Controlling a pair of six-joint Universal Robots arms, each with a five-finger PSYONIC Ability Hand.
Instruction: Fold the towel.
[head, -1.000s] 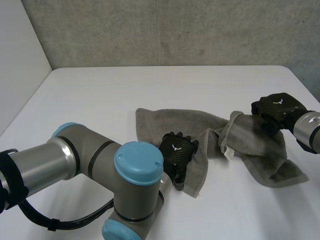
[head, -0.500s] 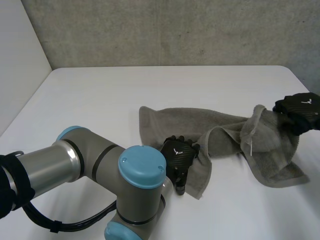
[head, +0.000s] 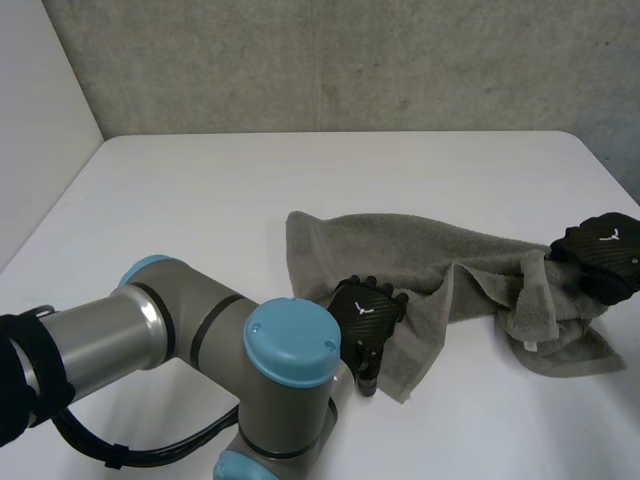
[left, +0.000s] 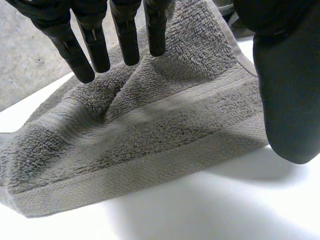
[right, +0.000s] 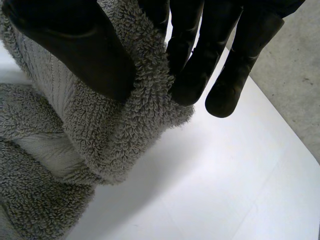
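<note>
- In the lower left of the head view, the left arm (head: 180, 335), grey with light-blue caps, is reaching over the white bench (head: 200, 200) toward the middle of the frame.
- Just right of lower centre, the left robot hand (head: 368, 312) is lying over the near left end of the grey towel (head: 400, 245).
- In the left wrist view its fingers (left: 92, 42) are pointing straight and slightly spread at the cloth (left: 165, 120). The thumb (left: 287, 90) is standing apart past the hemmed edge, so it is gripping nothing. Whether the tips are touching the terry I cannot tell.
- The towel is stretching from the centre of the frame to the right edge, lying flat at its left end and bunching into loose folds at its right end.
- At the right edge, the right robot hand (head: 603, 255) is pinching that bunched end. In the right wrist view its thumb (right: 75, 45) is pressing a thick fold of towel (right: 115, 130) against the fingers (right: 192, 55).
- Beyond both hands the bench is running to the upper part of the frame, where a grey concrete wall (head: 350, 60) is standing.
</note>
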